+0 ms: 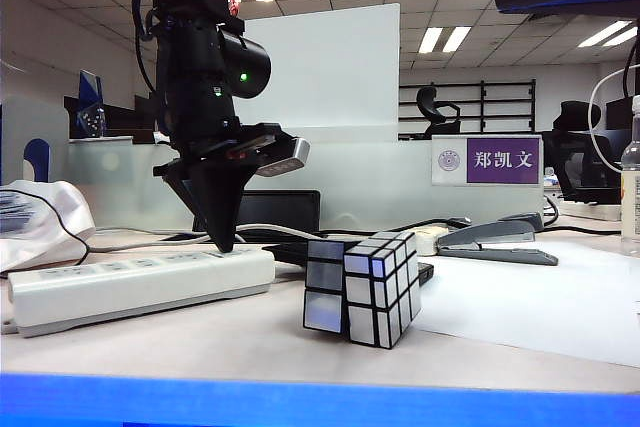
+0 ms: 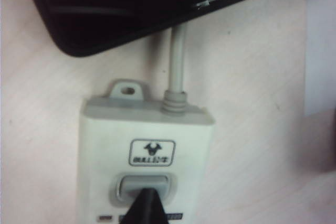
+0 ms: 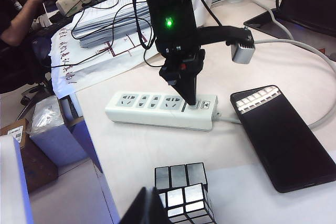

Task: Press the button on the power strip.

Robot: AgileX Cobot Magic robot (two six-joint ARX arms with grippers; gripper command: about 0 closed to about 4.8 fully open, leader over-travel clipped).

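A: Left gripper (image 1: pixel 226 243) over cord end of power strip (image 1: pixel 140 285). Fingers (image 2: pixel 144 208) closed to one dark point, nothing held, aimed straight down.

B: Button (image 2: pixel 144 186)?

A: Pale rocker just below logo plate, between logo and first socket. In left wrist view, tip overlaps its near edge; touching or just above, cannot tell which. Likely press step under way or about to land.

B: Strip's lie?

A: Long axis across desk (image 1: pixel 180 342), sockets running away from cord (image 2: pixel 177 66) end. Button directly beneath tip, so coming move looks plain downward, no sideways shift needed.

B: Right gripper (image 3: pixel 144 208)?

A: Near desk's front edge, high and to the right of silver cube (image 3: pixel 184 192), well apart from strip. Only a dark wedge in its own wrist view; fingers appear together, not certain. Left arm clearly nearer.

B: Surroundings?

A: Black phone (image 3: pixel 281 135) flat just beyond cord end, near but off the downward path. Cube in front of strip, apart. Stapler (image 1: pixel 495 240) far right. Papers and cables behind. Nothing between tip and button. Risk, judged: narrow tip sliding off rocker's edge.
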